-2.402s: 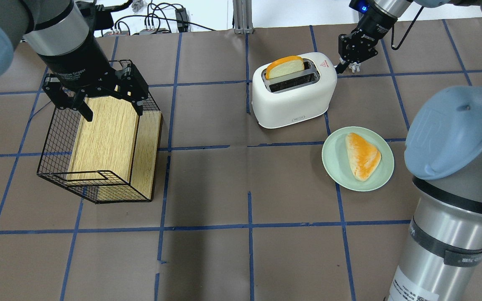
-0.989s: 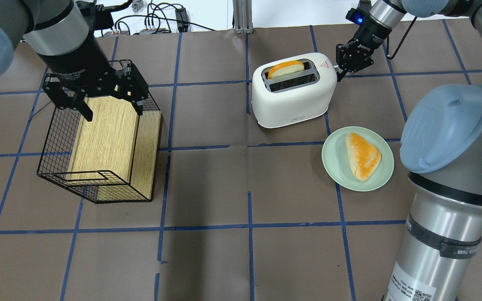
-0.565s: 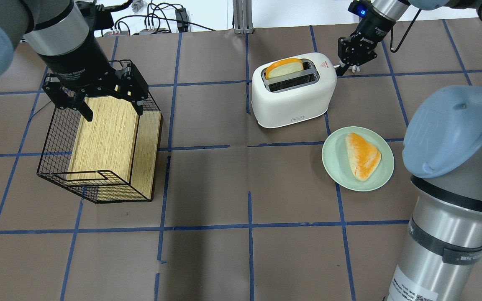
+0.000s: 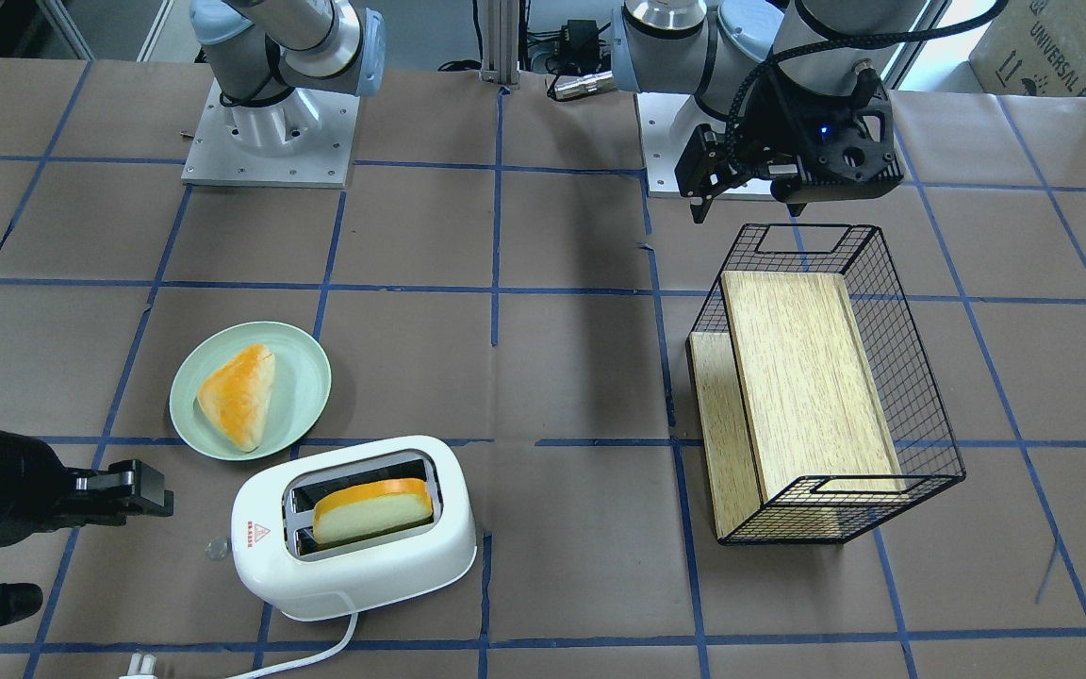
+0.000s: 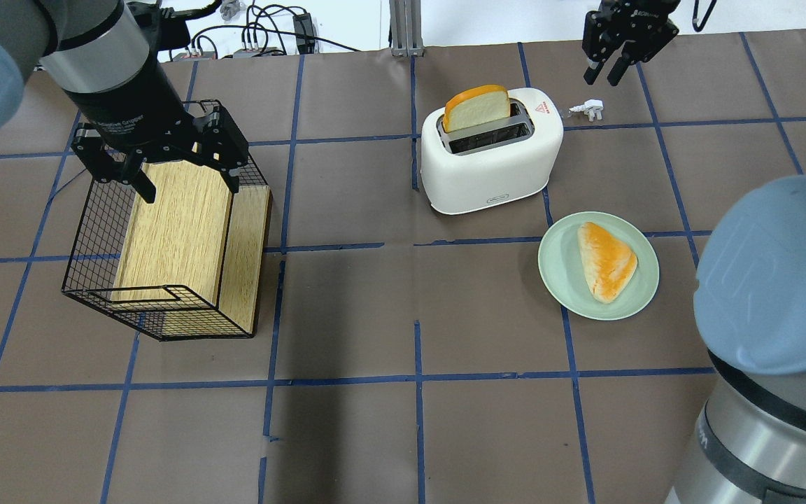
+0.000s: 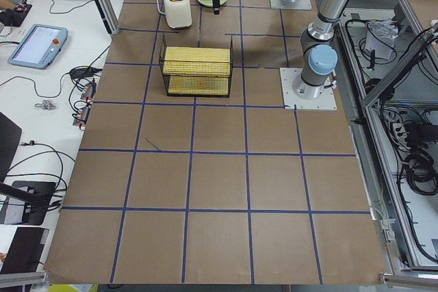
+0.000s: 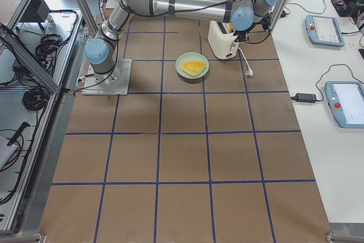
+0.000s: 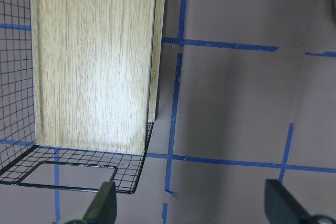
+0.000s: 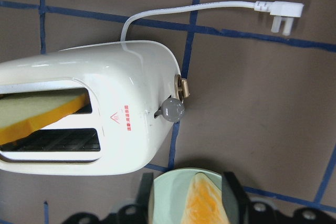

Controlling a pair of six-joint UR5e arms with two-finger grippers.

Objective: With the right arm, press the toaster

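Change: the right gripper (image 5: 600, 78) has drawn off from the toaster (image 5: 490, 161), whose lever end it was pressed against a moment ago, and moved up. The bread slice (image 5: 476, 108) stands taller out of its slot than before.
Right gripper: fingers spread, nothing between them.
Toaster: on the table's far middle, its red-triangle end turned towards the robot's right.
Toaster and gripper: the gripper hangs beyond that end and apart from it, with no contact.
Right wrist view: looks down on the lever end and shows the clear lever knob (image 9: 172, 108) on its stem beside a brass-coloured dial (image 9: 182, 87). The overhead view does not show these parts. Both fingertips frame the bottom edge, wide apart.
Front view: the white cord (image 4: 317, 649) leaves the toaster's base and curls along the tape line. Only one finger of the right gripper is clearly seen.
In between: the white plug (image 5: 587, 108) lies on the table between the gripper and the toaster's end.
Nearby: a green plate (image 5: 551, 276) carrying a pastry (image 5: 606, 260) sits just beside the toaster's near right corner.
Left gripper (image 5: 186, 178): fingers spread, hanging over the far end of a wire basket (image 5: 95, 231) that holds a wooden board (image 5: 179, 224), well apart from the toaster.
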